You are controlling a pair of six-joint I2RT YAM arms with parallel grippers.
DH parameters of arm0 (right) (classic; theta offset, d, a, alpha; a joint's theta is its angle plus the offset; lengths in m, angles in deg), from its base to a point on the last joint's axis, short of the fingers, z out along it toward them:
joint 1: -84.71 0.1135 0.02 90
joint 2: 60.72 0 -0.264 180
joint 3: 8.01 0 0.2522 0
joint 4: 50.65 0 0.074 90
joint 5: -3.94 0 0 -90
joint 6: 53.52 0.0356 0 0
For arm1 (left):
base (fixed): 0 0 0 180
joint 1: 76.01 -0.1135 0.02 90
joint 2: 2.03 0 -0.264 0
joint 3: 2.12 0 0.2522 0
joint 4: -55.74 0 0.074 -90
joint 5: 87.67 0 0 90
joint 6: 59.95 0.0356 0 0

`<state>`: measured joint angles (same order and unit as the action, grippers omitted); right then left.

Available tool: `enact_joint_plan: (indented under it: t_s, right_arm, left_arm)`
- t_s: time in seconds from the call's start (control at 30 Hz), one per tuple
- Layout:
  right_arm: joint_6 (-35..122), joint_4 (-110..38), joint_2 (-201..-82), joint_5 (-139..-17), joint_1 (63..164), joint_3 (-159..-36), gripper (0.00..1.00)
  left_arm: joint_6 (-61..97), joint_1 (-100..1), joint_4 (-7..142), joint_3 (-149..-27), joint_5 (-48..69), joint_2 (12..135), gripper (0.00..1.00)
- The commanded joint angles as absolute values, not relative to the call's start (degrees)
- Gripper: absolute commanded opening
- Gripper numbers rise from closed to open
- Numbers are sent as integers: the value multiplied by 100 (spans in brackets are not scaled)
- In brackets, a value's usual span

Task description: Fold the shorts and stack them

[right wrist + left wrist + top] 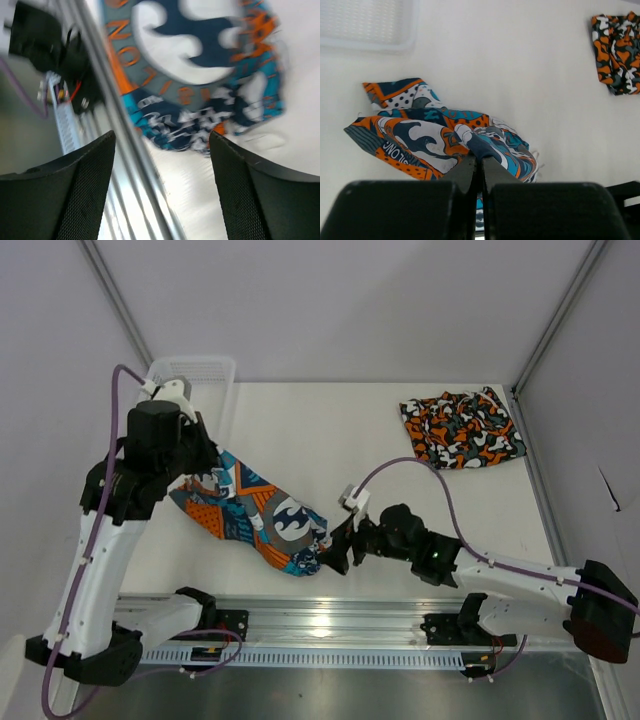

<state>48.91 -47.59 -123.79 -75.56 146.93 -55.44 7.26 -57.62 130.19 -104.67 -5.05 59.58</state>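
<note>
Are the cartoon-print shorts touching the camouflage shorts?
Apart. The top view shows bare table between the cartoon-print shorts, at near left, and the camouflage shorts, at far right.

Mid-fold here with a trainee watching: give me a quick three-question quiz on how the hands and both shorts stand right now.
1. True or false: the right hand is clamped on the cartoon shorts.
2. Where do the camouflage shorts lie? A) on top of the cartoon shorts B) at the far right of the table, apart from the cartoon shorts C) in the right hand
3. Fill in: the left hand is shut on the ____ shorts.
Key: 1 false, its jaws stand open; 2 B; 3 cartoon.
</note>
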Motion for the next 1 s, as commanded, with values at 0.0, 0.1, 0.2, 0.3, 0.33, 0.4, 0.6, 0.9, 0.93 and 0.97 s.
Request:
enact_joint_plan:
  t_s: [0.0,0.1,0.2,0.3,0.33,0.4,0.6,0.9,0.93,0.97]
  right_arm:
    - [5606,-5341,-12179,-7253,14054,-5403,76]
    - [6055,-5508,-12687,-6910,13684,-5420,75]
    - [6530,-5867,-13398,-6418,13569,-5482,74]
    - [6776,-6412,-13909,-6470,13814,-5403,74]
    - [6820,-6596,-14051,-6583,13885,-5411,74]
    - [6978,-6755,-14532,-6593,14008,-5499,76]
    - [7225,-7063,-15484,-6672,14123,-5965,73]
    - [7436,-7925,-16048,-6382,14114,-6001,22]
    - [7393,-7795,-15960,-6556,14053,-5966,6]
    - [7314,-7672,-15846,-6662,13992,-5965,2]
  left_arm:
    - [886,-5817,12909,-10273,-1417,5432,0]
    - [886,-5826,13014,-9949,-1883,5283,0]
    - [747,-5834,13024,-9597,-2305,5168,0]
    - [641,-5869,12831,-9166,-2377,4878,0]
    - [597,-5878,12778,-9077,-2404,4703,0]
    - [579,-5878,12611,-8832,-2360,4536,0]
    - [588,-5878,12399,-8453,-2219,4008,0]
    - [675,-5878,12329,-7952,-2210,3682,0]
    - [684,-5878,12303,-7899,-2210,3708,0]
    - [684,-5878,12285,-7899,-2219,3752,0]
